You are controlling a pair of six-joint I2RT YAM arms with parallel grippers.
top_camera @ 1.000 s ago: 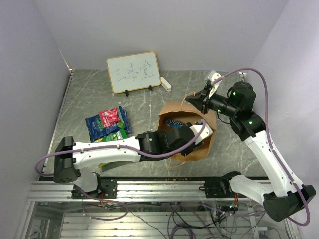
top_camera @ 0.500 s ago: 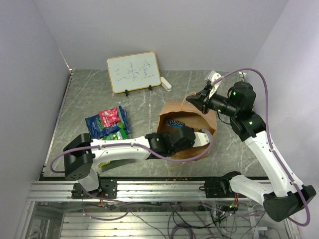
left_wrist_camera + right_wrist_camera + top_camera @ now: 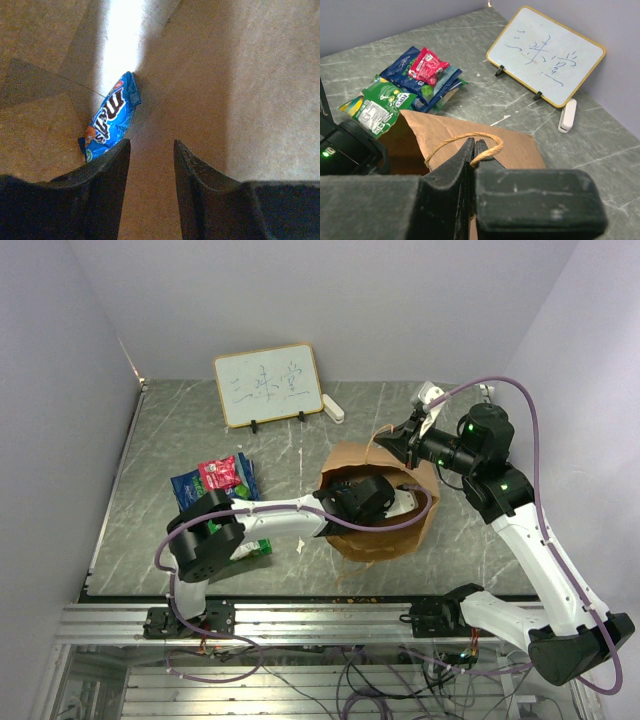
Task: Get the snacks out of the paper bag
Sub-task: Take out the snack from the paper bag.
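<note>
The brown paper bag (image 3: 378,542) lies on the table with its mouth open upward. My right gripper (image 3: 391,438) is shut on the bag's twisted handle (image 3: 470,136) and holds it up. My left gripper (image 3: 150,143) is open and empty inside the bag, with only its fingertips hidden in the top view. A blue snack packet (image 3: 111,116) lies on the bag's bottom, just ahead of the left fingertip (image 3: 122,150). Several snack packets lie in a pile left of the bag: red (image 3: 220,473), blue (image 3: 192,492) and green (image 3: 252,547). The pile also shows in the right wrist view (image 3: 427,65).
A white framed board with writing (image 3: 268,384) stands at the back of the table, with a small white stapler (image 3: 333,408) beside it. Grey walls close the left, back and right sides. The table's metal rail runs along the near edge.
My left arm has swung round and reached deeper into the bag, so its gripper is now down inside the open mouth. The right gripper has held still on the handle.
</note>
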